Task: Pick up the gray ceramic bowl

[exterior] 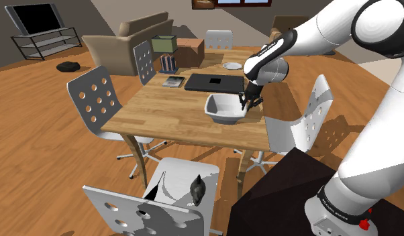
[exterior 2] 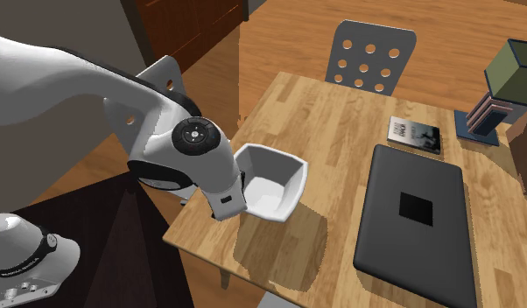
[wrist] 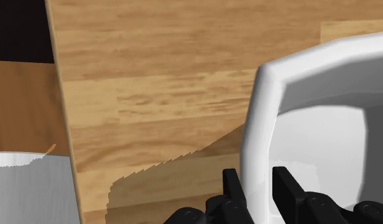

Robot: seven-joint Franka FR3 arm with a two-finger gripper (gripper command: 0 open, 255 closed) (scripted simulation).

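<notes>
Along the left edge of the worktop [exterior: 167, 114] in the shoulder view stands a white chair [exterior: 93, 97] with round holes punched in its back. Open wood floor lies behind it. From that edge across to the middle, and along the whole near edge, the worktop is bare pale planks with a streaked grain, so this is the widest free stretch. Toward the far edge lies a small dark-covered book [exterior: 172, 82]. Next to it is a flat matte black slab [exterior: 214, 82], rectangular with rounded corners, and a little white plate [exterior: 232, 66] sits by the far right corner. The bowl [exterior: 227, 108] comes next, close to the worktop's right edge and about midway along it. A strip of bare wood separates it from the slab. It is pale grey-white, smooth and glossy, squarish with rounded corners and steep, thick walls. The jaws reach down over its right-hand rim and are closed narrow on the wall. In the wrist view one black finger [wrist: 231, 186] presses the outside of the wall and the other [wrist: 287, 184] the inside. Whether the bowl's base touches the wood cannot be told. Just past that edge a second white chair [exterior: 308, 121] crowds in, leaving little room on that side. The dark box stand [exterior: 288, 194] sits off the near right corner.
</notes>
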